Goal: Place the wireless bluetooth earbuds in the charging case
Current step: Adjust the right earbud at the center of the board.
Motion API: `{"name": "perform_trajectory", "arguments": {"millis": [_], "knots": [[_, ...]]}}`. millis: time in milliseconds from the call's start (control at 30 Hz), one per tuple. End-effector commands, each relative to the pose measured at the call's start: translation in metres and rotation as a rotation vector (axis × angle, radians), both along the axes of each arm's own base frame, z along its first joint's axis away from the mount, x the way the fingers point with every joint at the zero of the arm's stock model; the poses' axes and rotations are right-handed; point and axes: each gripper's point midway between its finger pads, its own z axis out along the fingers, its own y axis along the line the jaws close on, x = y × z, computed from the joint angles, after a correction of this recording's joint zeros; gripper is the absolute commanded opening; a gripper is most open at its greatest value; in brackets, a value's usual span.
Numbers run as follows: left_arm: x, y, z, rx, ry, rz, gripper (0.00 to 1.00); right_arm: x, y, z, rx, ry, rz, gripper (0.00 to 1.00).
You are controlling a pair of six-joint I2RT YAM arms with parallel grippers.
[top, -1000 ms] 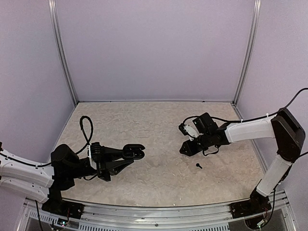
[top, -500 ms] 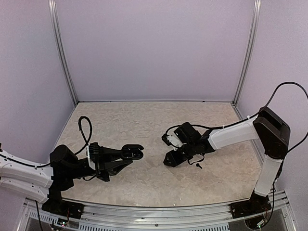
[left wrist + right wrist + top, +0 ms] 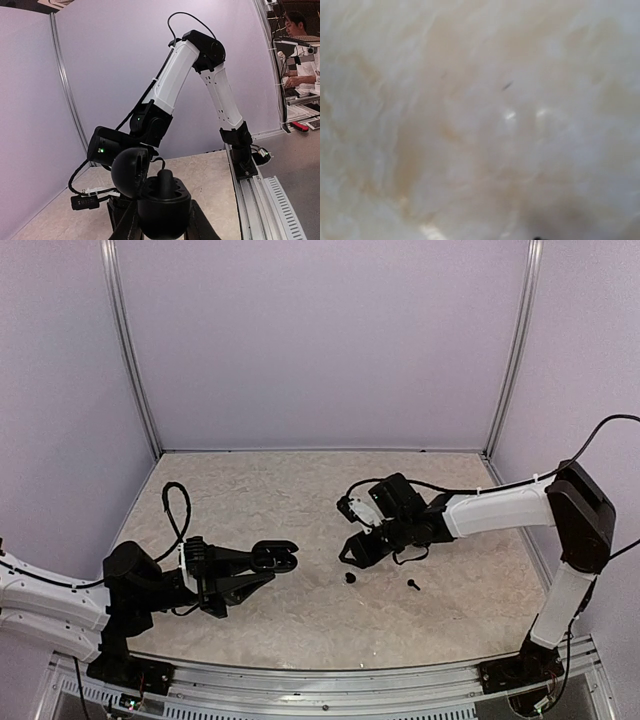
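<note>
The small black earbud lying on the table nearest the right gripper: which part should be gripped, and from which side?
Probably from straight above: the earbud lies low on the table, free on all sides. Close the fingers of the right gripper across its rounded body; its stem is too small to make out.

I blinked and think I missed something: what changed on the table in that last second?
The right gripper swung left toward the charging case, then eased back. A second earbud now lies on the table just below it, apparently let go. The other earbud stayed put, and the left gripper kept holding the open case in the same spot.
</note>
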Motion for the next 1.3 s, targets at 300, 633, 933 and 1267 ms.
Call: {"name": "perform_trajectory", "arguments": {"millis": [300,633,933,1267], "knots": [[0.001,0.006,0.007,-0.031,-0.002,0.016,0.01,0.01,0.006,-0.015,-0.061,-0.011,0.199,0.39],[0.002,0.005,0.007,-0.031,0.0,0.017,0.01,-0.001,0.009,-0.038,-0.156,0.011,0.272,0.42],[0.003,0.004,0.006,-0.027,-0.002,0.02,0.01,0.003,-0.003,-0.052,-0.335,-0.006,0.225,0.4],[0.004,0.002,0.007,-0.026,-0.003,0.019,0.01,-0.003,-0.037,-0.054,-0.456,-0.006,0.163,0.38]]}}
